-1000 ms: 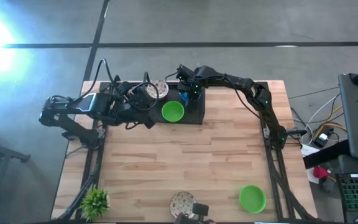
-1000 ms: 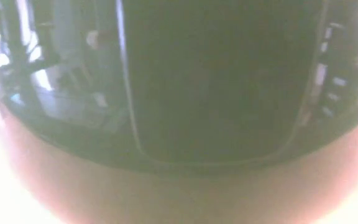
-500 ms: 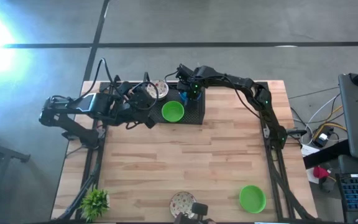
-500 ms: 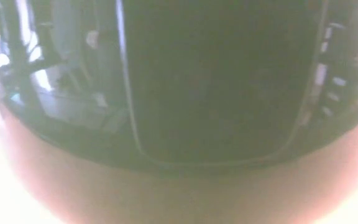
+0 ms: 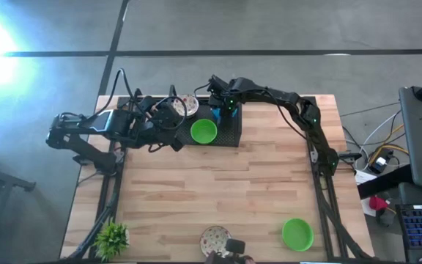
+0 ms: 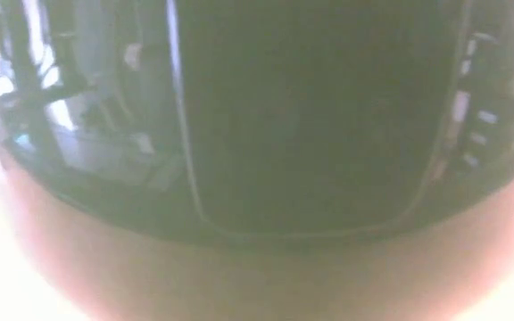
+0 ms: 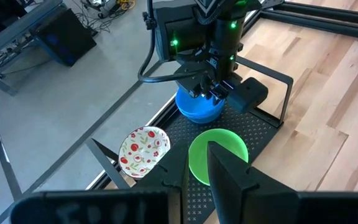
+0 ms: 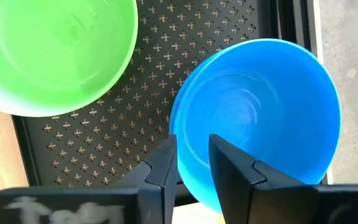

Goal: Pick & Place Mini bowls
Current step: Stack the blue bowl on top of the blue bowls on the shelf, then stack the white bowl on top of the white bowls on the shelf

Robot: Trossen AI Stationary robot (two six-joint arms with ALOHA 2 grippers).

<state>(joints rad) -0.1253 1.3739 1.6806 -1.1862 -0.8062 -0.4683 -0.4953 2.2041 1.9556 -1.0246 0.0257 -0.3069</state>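
A black mesh tray (image 5: 229, 136) stands at the table's far edge. A green mini bowl (image 5: 204, 131) (image 8: 55, 50) and two stacked blue mini bowls (image 7: 197, 107) (image 8: 260, 118) sit on it. A white speckled bowl (image 7: 143, 149) lies at the tray's far left corner. My right gripper (image 8: 192, 163) (image 7: 213, 93) points down over the upper blue bowl, open, with one finger inside the bowl and one outside its rim. My left gripper (image 5: 176, 126) hangs raised by the tray's left side and touches nothing. Another green bowl (image 5: 297, 233) and another speckled bowl (image 5: 215, 238) rest near the front edge. My right gripper straddles the upper blue bowl's rim (image 8: 188, 149) from above, one finger (image 8: 229, 168) inside and one finger (image 8: 161, 168) outside. A gap shows beside the inner finger. Whether the outer finger touches the wall, I cannot tell. The bowl sits in another blue bowl on the tray.
A small spiky potted plant (image 5: 112, 238) stands at the near left corner. The middle of the wooden table (image 5: 218, 191) is bare wood. Something close in front of the low view fills it. Cables and a black case lie to the right of the table.
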